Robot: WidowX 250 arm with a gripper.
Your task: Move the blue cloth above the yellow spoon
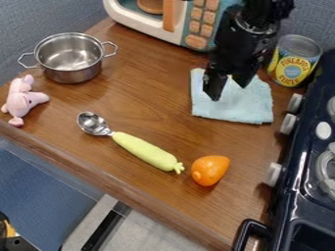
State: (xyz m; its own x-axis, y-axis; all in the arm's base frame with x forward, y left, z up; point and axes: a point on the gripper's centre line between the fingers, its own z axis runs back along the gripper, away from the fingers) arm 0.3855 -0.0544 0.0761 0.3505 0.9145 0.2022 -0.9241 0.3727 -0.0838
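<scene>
Blue cloth lies flat, far right; the gripper is over it, jaws apart – presumably to pinch a fold for carrying left, beyond the yellow spoon.

You have your black arm coming in from the top edge, right of centre, slanting slightly leftward as it descends, with your black hand hanging fingers-down at its end, its two fingers spread apart.

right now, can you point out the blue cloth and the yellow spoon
Blue cloth [235,104]: camera view, near the cloth's middle
Yellow spoon [145,151]: camera view, on its yellow handle
</scene>
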